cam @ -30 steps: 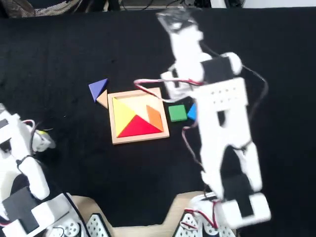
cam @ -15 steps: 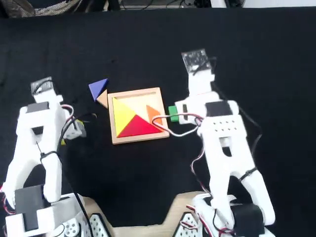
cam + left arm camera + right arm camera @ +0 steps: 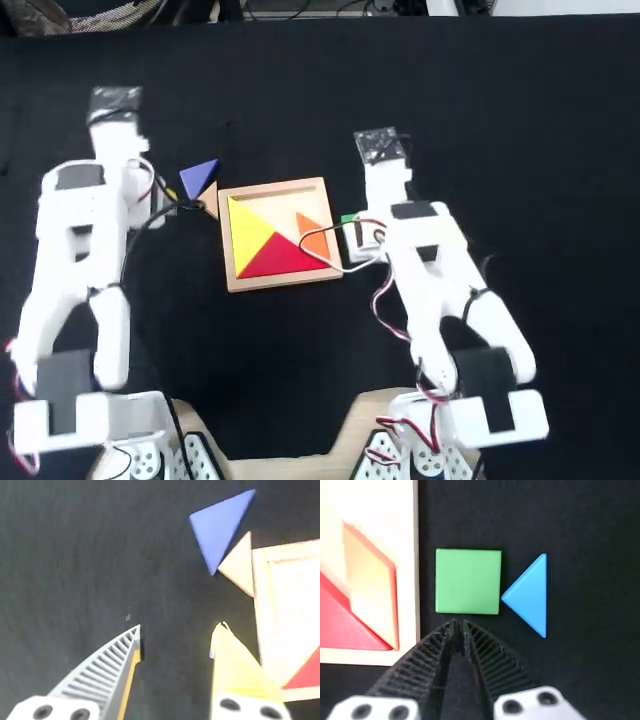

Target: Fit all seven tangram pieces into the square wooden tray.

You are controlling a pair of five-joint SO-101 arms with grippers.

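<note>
Shells: the left arm and right arm are white plastic links with black motor blocks.
Caps: a grey speckled square tops each wrist.
Wires: red, white and black leads loop off both arms, on opposite sides of the tray.
Left gripper: one grey ribbed finger edged in yellow and one yellow finger, with round screw holes at the base.
Right gripper: black ribbed fingers on a white base with screw holes.

Tray sitting mid-frame; small triangle touching its upper-left corner, bigger triangle lying just beyond; square lying beside right rim.
</note>
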